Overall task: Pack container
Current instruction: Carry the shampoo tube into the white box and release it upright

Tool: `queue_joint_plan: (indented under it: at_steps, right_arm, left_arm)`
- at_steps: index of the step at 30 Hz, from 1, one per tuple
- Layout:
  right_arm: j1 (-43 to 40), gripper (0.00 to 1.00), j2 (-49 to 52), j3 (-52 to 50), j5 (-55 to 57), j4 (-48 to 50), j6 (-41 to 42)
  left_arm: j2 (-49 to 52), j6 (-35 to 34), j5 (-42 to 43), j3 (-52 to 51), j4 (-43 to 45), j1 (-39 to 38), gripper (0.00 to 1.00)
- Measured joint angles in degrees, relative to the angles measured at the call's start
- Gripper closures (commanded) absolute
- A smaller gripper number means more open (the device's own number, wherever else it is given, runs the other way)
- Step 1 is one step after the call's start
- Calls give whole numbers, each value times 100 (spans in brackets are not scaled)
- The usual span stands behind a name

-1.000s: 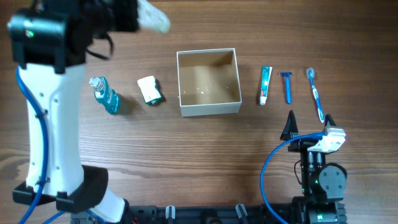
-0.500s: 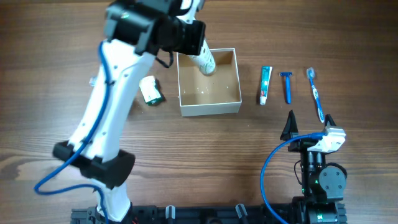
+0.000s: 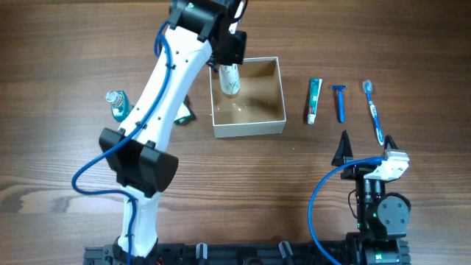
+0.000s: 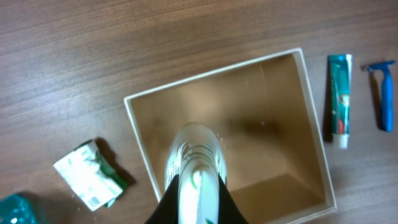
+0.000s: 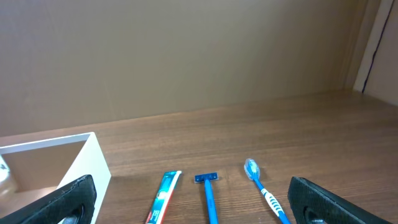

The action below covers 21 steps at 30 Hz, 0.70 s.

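Note:
The container (image 3: 249, 128), a white-walled box with a tan inside, stands at the middle back of the table. My left gripper (image 3: 229, 68) is shut on a white bottle with green print (image 3: 231, 81) and holds it over the container's left part. In the left wrist view the bottle (image 4: 194, 163) hangs between the fingers (image 4: 194, 208) above the container's floor (image 4: 267, 143). My right gripper (image 3: 364, 151) is open and empty at the front right. The right wrist view (image 5: 199, 214) shows the container's wall (image 5: 84, 163) at its left.
A toothpaste tube (image 3: 314, 100), a blue razor (image 3: 339, 101) and a blue toothbrush (image 3: 374, 110) lie in a row right of the container. A teal bottle (image 3: 121, 107) stands at the left. A green and white packet (image 4: 90, 180) lies left of the container, partly under the left arm.
The left arm swung from the far left back corner over to the container with the white bottle in its grip and brought it down over the box. The right arm has not moved.

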Motion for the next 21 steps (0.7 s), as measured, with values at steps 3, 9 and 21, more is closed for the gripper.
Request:
queue_joint_plan:
  at_steps: [3,9,21]
  right_arm:
    - [0,0,0,2,0,0,0]
    - [0,0,0,2,0,0,0]
    - [0,0,0,0,0,0,0]
  left_arm:
    - [127,-87,-70,0,184,0,96]
    - [289,-142,-190,0,304,2,96]
    - [643,-372,-389,0,304,2,96]
